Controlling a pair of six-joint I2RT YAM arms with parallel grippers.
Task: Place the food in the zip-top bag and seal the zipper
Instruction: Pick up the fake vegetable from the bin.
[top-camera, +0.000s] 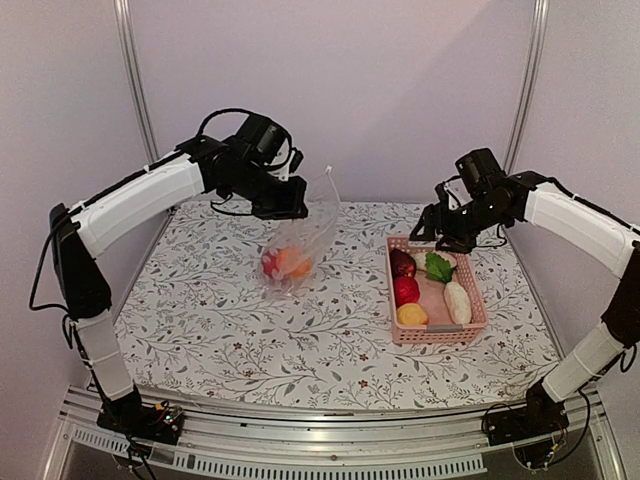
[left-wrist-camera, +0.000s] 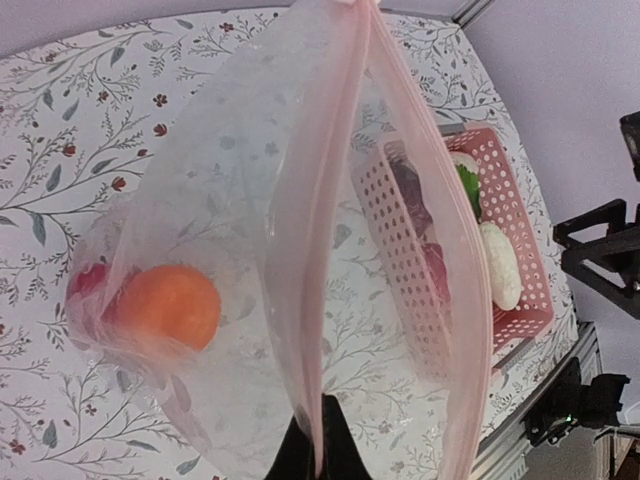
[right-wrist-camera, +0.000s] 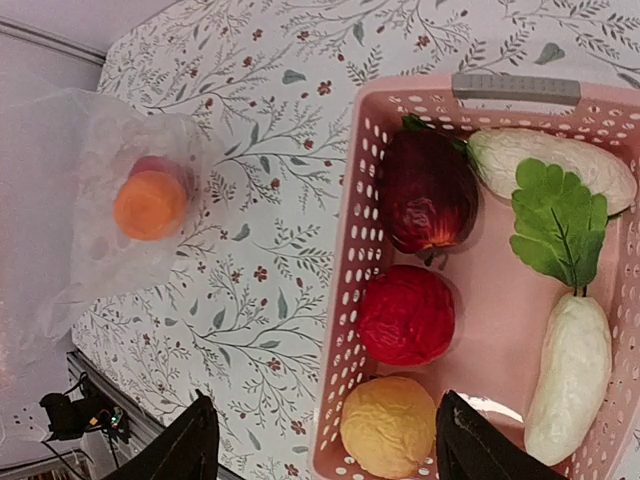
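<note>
The left gripper (top-camera: 293, 208) pinches the zipper (left-wrist-camera: 322, 230), holding the zip-top bag (top-camera: 305, 235) up over the table's (top-camera: 200, 310) middle with its mouth parted; an orange ball (top-camera: 297, 265) and a red piece (top-camera: 269, 263) lie in its bottom. The right gripper (top-camera: 447, 238), fingers wide and empty, hovers over the far end of the pink basket (top-camera: 440, 338) on the right, which holds purple, red, yellow, white and green food.

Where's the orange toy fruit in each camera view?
Top external: orange fruit mid-frame, inside the zip-top bag, left of the pink basket.
Left wrist: lower left, seen through the bag; basket to its right.
Right wrist: upper left, in the bag; basket on the right.
Shared landmark: the pink basket.
</note>
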